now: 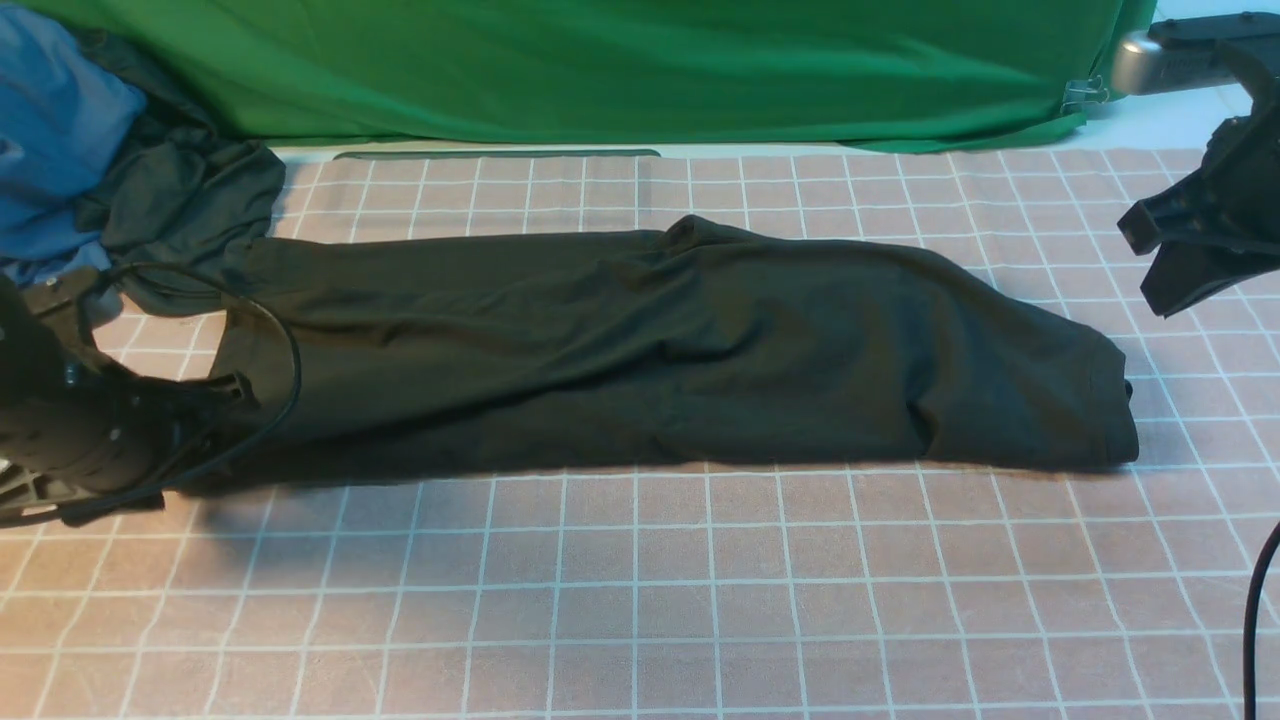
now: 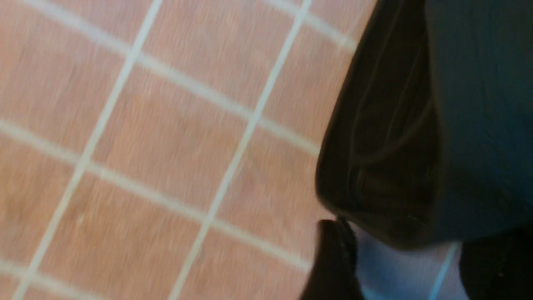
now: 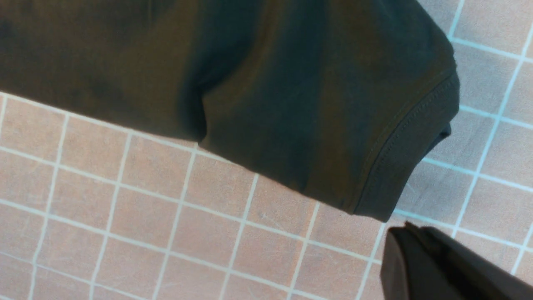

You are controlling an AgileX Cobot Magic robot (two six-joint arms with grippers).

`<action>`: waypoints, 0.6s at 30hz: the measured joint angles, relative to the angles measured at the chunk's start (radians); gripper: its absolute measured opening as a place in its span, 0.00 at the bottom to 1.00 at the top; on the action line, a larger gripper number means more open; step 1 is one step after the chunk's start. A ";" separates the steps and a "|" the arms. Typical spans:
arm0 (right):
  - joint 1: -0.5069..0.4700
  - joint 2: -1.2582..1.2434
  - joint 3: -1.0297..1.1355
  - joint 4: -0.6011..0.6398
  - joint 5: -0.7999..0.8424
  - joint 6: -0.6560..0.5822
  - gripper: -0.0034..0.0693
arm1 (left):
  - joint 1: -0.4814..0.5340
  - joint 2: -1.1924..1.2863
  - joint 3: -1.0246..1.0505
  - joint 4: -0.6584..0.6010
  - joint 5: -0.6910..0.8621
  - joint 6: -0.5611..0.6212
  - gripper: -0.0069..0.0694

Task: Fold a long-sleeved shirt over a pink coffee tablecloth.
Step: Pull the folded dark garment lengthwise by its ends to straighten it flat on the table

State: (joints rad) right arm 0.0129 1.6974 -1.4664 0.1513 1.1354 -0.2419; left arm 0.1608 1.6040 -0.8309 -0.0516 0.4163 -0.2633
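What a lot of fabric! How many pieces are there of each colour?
Black: 1, the long black cotton shirt
Dark grey-green: 1, the bunched dark grey-green garment
Blue: 1, the bunched blue garment
Pink: 1, the white-gridded pink tablecloth
Green: 1, the plain green cloth
Total: 5

The shirt (image 1: 650, 350) lay folded in a long band across the tablecloth (image 1: 640, 600). The left gripper (image 1: 225, 410) sat low at its left end; the right gripper (image 1: 1180, 260) hung raised, apart from it. A green cloth (image 1: 600, 70) hung behind.
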 joint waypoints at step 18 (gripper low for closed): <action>-0.001 0.003 0.000 -0.068 0.019 0.066 0.47 | 0.000 0.077 0.001 0.003 -0.234 0.000 0.84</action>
State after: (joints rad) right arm 0.0116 1.7001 -1.4664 0.0834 1.1544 -0.1761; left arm 0.1608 1.6813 -0.8300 -0.0485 0.1822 -0.2631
